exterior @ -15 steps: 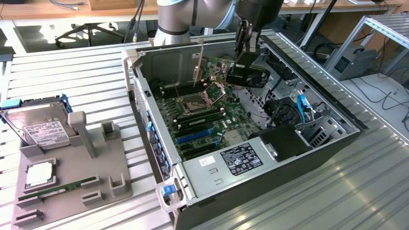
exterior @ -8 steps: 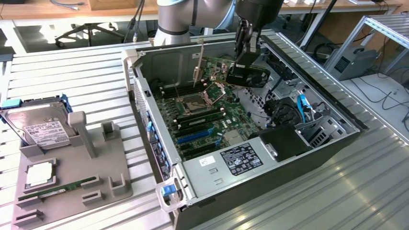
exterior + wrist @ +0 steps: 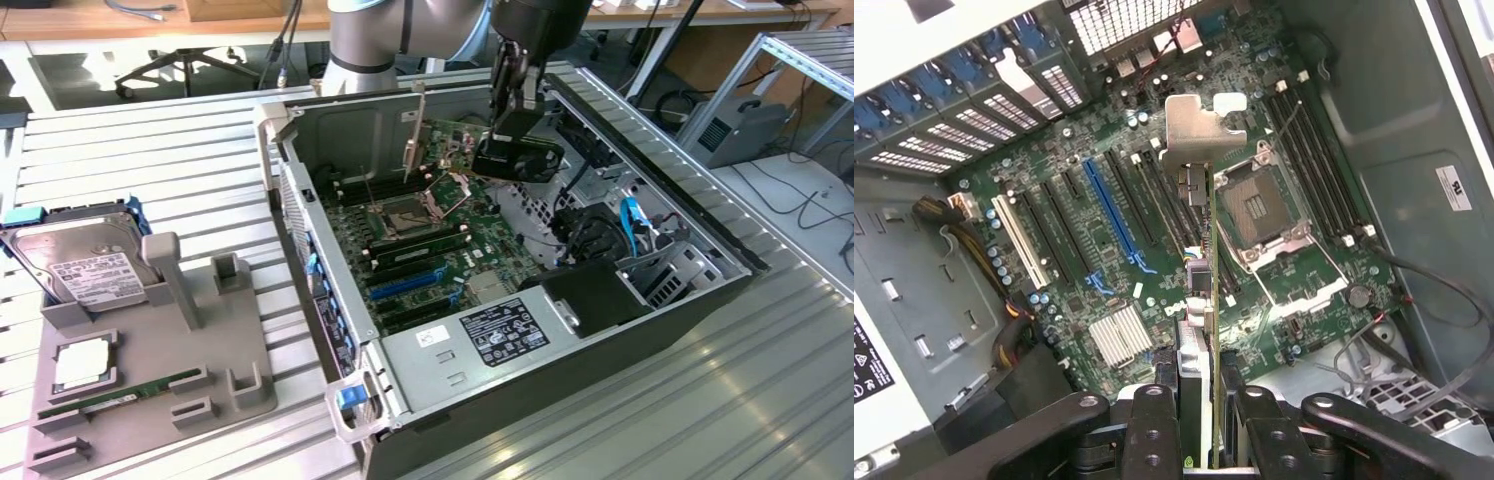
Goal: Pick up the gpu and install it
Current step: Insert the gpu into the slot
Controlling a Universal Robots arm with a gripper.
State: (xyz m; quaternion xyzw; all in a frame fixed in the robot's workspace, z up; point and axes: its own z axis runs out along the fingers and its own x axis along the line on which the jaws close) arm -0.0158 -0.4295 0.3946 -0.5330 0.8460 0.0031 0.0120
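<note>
Where the gripper (image 3: 1199, 425) reaches down into the open computer case (image 3: 694, 290), its fingers (image 3: 1152, 430) are clamped on the gpu (image 3: 1197, 350), which is held upright on its edge between them. The card's silver bracket (image 3: 1192, 130) is turned away from the wrist, toward the vented back wall of the case. The gpu is held over the motherboard (image 3: 1104, 250), just beside the processor socket (image 3: 1259, 215) and between that socket and a long blue slot (image 3: 1109, 205); whether its lower edge touches any slot cannot be told. A small ribbed silver heat sink (image 3: 1119, 335) is seen on the board near the fingers. A white sticker (image 3: 1452, 187) is fixed to the inner case wall, and its marks cannot be read. In the exterior view, a black label (image 3: 501, 330) with white print is carried by the power supply at the near end of the case; the print is too small to be read. Well apart from the case, on the exterior view's left, a grey holder tray (image 3: 200, 390) is set on the slatted metal table (image 3: 160, 150). A hard drive (image 3: 80, 265) with a white label, its writing illegible, is propped at the tray's far end. A square processor chip (image 3: 83, 365) is laid in a pocket nearer the camera. A narrow green memory stick (image 3: 120, 393) stands on its edge beside the chip.
</note>
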